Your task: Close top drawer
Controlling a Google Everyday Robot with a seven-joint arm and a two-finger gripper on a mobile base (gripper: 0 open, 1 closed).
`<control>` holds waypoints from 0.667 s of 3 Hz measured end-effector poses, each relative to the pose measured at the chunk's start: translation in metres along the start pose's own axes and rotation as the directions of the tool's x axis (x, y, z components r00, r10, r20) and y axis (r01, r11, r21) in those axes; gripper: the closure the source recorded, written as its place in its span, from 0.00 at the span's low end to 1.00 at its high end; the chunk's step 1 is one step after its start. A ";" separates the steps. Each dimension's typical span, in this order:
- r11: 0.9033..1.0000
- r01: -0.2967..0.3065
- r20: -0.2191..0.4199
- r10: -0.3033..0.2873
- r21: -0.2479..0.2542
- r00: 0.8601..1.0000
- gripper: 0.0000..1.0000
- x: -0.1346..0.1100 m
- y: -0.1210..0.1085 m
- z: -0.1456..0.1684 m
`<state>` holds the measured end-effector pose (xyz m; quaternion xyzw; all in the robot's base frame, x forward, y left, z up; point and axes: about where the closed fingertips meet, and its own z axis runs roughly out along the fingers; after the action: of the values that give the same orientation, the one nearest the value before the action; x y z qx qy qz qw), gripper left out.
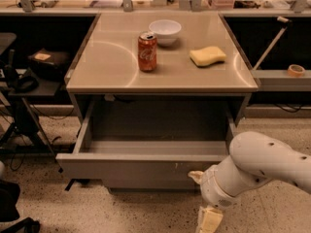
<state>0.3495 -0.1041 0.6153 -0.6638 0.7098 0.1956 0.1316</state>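
The top drawer (131, 171) is a wide, shallow grey metal drawer under the tabletop. It stands pulled far out toward me and its inside looks empty. Its flat front has small white scratch marks right of centre. My gripper (201, 197) is at the end of the white arm (262, 164) at the lower right, right in front of the right part of the drawer front. A cream tip (196, 176) sits at the front's lower edge, seemingly touching it.
On the tan tabletop (107, 67) stand a red soda can (147, 51), a white bowl (164, 31) and a yellow sponge (207, 56). Dark shelving with cables is at the left, a shelf with a tape roll (295, 70) at the right. The floor is speckled.
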 end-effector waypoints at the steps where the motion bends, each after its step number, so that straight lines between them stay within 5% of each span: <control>1: 1.000 0.030 0.029 -0.029 -0.004 0.999 0.00 -0.024 -0.048 0.013; 2: 1.000 0.030 0.028 -0.029 -0.004 0.999 0.00 -0.024 -0.048 0.013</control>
<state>0.3986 -0.0788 0.6101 -0.6716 0.6975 0.2047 0.1430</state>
